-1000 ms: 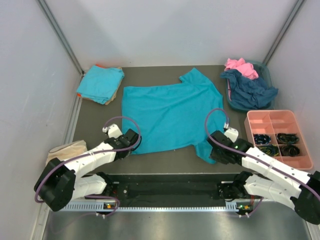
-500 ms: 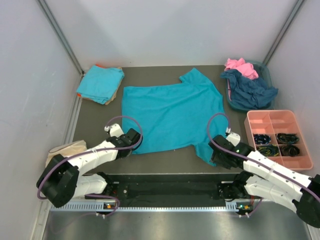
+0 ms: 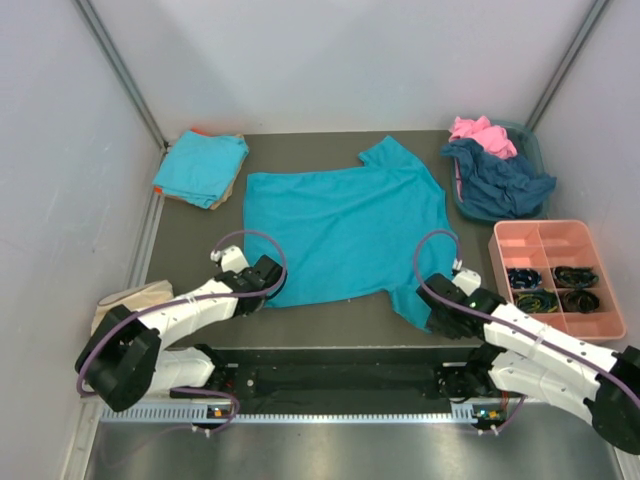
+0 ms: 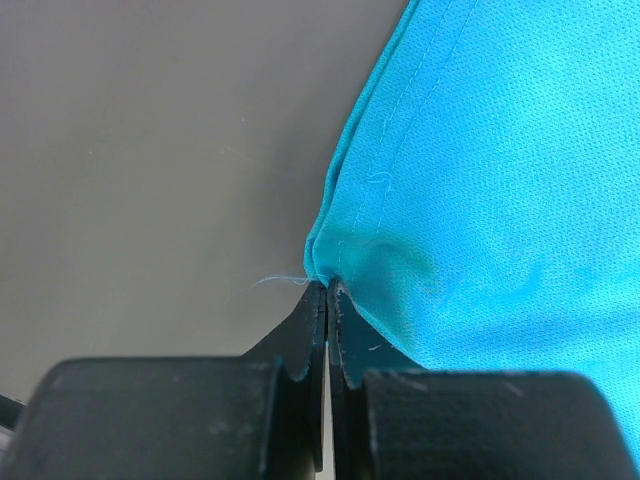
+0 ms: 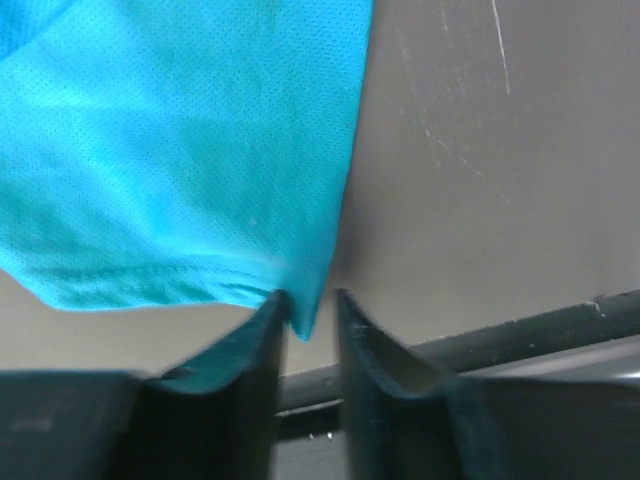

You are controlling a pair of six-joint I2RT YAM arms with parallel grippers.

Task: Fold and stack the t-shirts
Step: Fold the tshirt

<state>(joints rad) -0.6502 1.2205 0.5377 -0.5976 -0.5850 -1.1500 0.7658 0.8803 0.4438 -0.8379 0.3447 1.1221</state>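
Pinching t-shirt (image 3: 345, 235) corner, left tool (image 4: 327, 287) clamps; right tool (image 5: 310, 300) gapes, apparently astride its sleeve.

The turquoise t-shirt (image 4: 500, 200) is showing a matt, finely perforated knit cloth with a stitched hem. The tabletop (image 5: 480, 150) is looking smooth and matt grey, carrying pale scratches near its front edge, while the right gripper (image 5: 310, 297) is showing matt black plastic.

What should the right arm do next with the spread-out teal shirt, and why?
Probably close the right gripper: its jaws stand apart around a near corner of the teal shirt, while the left gripper pinches the other near corner shut.
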